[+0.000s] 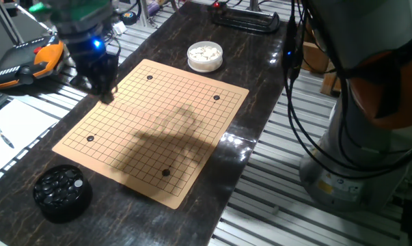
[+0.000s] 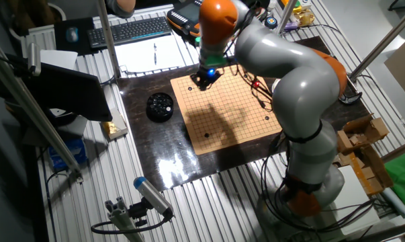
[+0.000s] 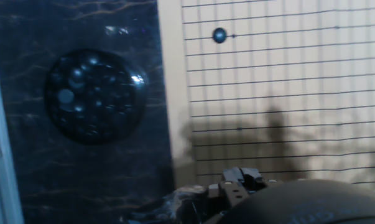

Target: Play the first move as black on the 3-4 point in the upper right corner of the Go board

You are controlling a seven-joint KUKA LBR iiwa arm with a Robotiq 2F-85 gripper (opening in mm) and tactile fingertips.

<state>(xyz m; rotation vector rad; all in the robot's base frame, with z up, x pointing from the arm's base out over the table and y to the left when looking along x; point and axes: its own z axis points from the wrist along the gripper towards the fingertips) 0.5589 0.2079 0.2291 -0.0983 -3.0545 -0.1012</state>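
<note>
The wooden Go board [image 1: 158, 130] lies on the dark marble table, also in the other fixed view [image 2: 229, 114] and the hand view [image 3: 287, 81]. Small dark round spots sit near its corners [image 1: 149, 77] [image 1: 216, 97] [image 1: 90, 138] [image 1: 166, 172]; one looks glossy in the hand view [image 3: 219, 35]. I cannot tell whether they are stones or print. My gripper [image 1: 107, 96] [image 2: 203, 82] [image 3: 237, 180] hangs well above the board's far left edge, fingers drawn together. No stone shows between them. A black bowl of black stones [image 1: 62, 191] [image 2: 160, 106] [image 3: 94, 96] stands off the board's near left corner.
A white bowl of white stones [image 1: 205, 55] stands beyond the board's far edge. Paper with a pen [image 1: 7, 130] and an orange-black device [image 1: 28, 61] lie left of the table. Cables [image 1: 294, 61] hang beside the arm's base [image 1: 369, 102] on the right. A keyboard [image 2: 131, 30] lies behind.
</note>
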